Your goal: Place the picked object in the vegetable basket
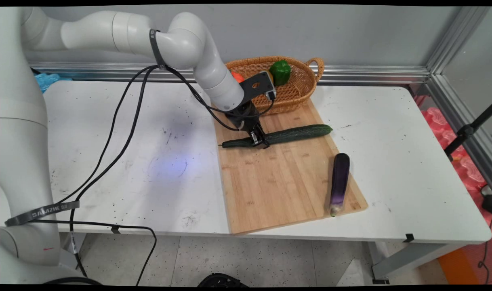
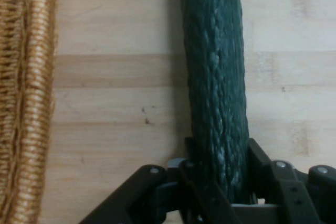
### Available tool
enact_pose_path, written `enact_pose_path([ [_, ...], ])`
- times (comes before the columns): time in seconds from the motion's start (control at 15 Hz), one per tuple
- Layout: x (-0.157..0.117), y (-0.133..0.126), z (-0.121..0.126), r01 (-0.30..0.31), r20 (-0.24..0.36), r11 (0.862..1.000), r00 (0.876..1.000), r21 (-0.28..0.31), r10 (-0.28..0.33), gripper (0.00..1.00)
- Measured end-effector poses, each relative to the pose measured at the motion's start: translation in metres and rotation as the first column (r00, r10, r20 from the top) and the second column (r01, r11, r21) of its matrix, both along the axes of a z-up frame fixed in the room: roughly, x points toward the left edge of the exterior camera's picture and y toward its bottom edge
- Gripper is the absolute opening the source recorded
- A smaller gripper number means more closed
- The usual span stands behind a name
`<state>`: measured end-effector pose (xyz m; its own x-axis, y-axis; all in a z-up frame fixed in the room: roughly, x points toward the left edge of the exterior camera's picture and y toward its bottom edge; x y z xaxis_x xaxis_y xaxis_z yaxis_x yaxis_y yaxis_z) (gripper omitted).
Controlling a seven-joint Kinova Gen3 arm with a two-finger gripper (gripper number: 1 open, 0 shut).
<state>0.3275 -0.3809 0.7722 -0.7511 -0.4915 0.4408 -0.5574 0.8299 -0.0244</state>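
A wooden cutting board [image 1: 278, 178] lies on the white tabletop [image 1: 108, 153] before me. Across its far part lies a long green cucumber [image 1: 298, 133], and near its right edge lies a dark purple eggplant [image 1: 339, 182], well apart from the cucumber. A woven wicker basket [image 1: 298, 87] sits at the board's far end, its near side on the board. It holds a green bell pepper [image 1: 280, 72] and something orange-red [image 1: 238, 76], mostly hidden from me.

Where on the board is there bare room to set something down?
Bare wood lies between the cucumber and the board's near edge, left of the eggplant. It is crowded at the far end, where the basket sits.
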Motion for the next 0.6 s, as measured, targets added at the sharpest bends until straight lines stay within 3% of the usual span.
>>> enact_pose_path([
  [0.27, -0.007, -0.002, 0.016, 0.004, -0.020, 1.000, 1.000, 0.001, -0.004, 0.00],
  [0.6, -0.013, -0.012, 0.053, 0.053, -0.045, 0.998, 0.998, -0.021, -0.053, 0.00],
])
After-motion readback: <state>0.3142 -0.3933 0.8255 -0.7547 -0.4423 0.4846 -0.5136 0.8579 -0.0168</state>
